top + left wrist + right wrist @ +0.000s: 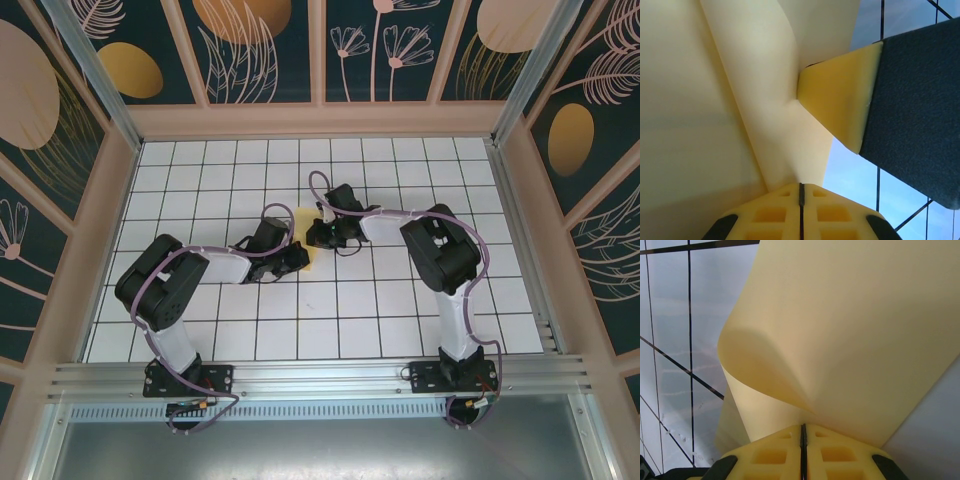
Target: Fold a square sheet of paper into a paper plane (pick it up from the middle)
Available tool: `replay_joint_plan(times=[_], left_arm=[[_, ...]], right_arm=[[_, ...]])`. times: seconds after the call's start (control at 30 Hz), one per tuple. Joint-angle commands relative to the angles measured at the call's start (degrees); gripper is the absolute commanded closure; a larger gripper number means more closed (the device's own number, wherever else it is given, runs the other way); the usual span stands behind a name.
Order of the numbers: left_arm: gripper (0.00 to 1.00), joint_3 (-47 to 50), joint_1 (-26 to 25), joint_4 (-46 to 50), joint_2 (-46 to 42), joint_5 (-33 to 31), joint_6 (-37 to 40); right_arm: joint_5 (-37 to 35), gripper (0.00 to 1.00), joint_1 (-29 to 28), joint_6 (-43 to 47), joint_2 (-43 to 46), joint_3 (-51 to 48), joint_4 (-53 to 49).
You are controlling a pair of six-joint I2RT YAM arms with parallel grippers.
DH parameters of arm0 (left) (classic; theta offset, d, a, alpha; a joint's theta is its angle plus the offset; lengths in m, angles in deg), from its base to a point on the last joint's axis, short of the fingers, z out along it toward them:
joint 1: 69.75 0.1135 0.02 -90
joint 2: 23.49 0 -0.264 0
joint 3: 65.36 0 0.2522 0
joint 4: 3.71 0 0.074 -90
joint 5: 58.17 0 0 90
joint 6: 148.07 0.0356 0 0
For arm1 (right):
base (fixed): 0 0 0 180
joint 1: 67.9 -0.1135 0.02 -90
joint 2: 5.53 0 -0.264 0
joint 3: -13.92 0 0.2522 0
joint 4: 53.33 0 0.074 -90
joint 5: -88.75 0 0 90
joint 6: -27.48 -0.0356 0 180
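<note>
The square sheet of paper (318,262), pale yellow, is lifted off the table and bent between the two grippers near the table's middle. My left gripper (302,250) is shut on one edge of it; in the left wrist view its jaws (801,186) pinch a curled fold of the sheet (715,100). The right gripper's yellow finger (840,100) clamps the same fold just ahead. My right gripper (312,237) is shut on the sheet too; in the right wrist view its jaws (802,427) grip the paper (850,330), which rolls over to the left.
White grid-tiled table (400,320) inside a walled booth with patterned panels (250,50). Both arms reach inward, their wrists nearly touching. An aluminium rail (320,375) runs along the near edge.
</note>
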Motion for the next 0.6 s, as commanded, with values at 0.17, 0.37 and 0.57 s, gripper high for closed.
replay_joint_plan(times=[0.17,0.37,0.57], left_arm=[[0.82,0.4,0.6,1.9,-6.5,-1.4,-2.9],[0.83,-0.9,2.3,1.6,-8.1,-3.7,-4.3],[0.88,-4.7,3.7,3.4,-5.1,-6.8,-3.2]], right_arm=[[-3.2,0.89,-0.1,1.4,-3.2,0.8,-5.0],[-3.4,0.91,-0.1,1.9,-3.9,1.0,-6.0],[-3.6,0.93,-0.2,1.9,-3.9,1.1,-6.3]])
